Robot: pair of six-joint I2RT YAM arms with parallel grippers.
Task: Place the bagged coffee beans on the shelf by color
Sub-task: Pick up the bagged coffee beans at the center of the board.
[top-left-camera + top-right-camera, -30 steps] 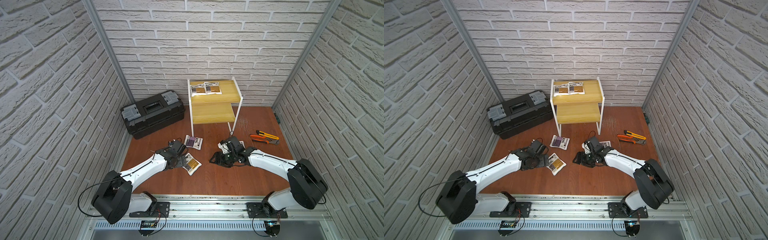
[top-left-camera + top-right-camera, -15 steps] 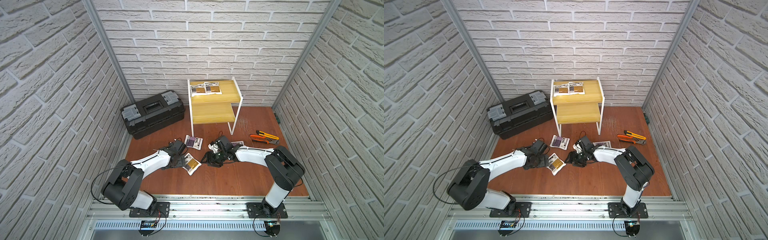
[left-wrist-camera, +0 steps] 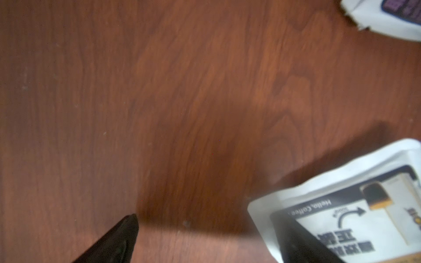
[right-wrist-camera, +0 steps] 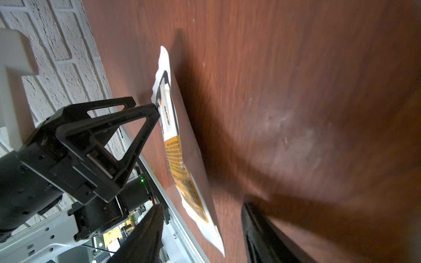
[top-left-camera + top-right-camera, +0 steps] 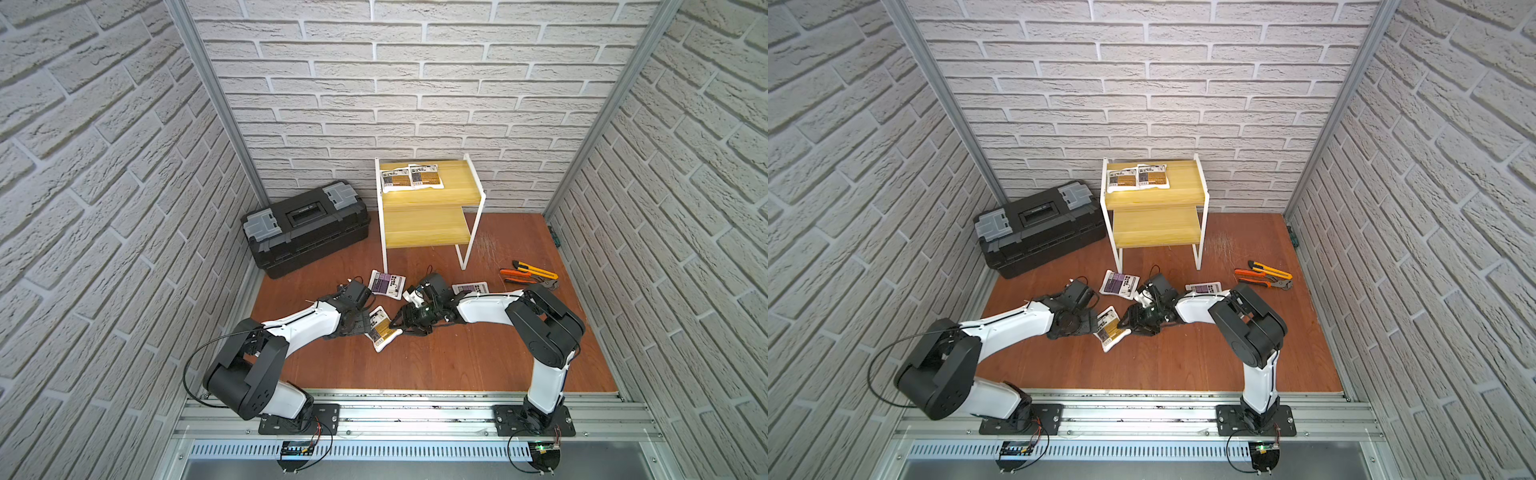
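Right arm has folded inward, spread jaws straddling orange pouch; left jaws spread over it.

The reddish wood table carries the white-framed shelf at the back. A black toolbox stands left of the shelf. A yellow cutter and orange pliers lie to its front right. In front of the shelf are a purple-label pouch, a second purple-label pouch and, farther forward, an orange-label pouch. On the shelf's top board lie a top-board orange pouch and a neighbouring orange pouch, side by side.
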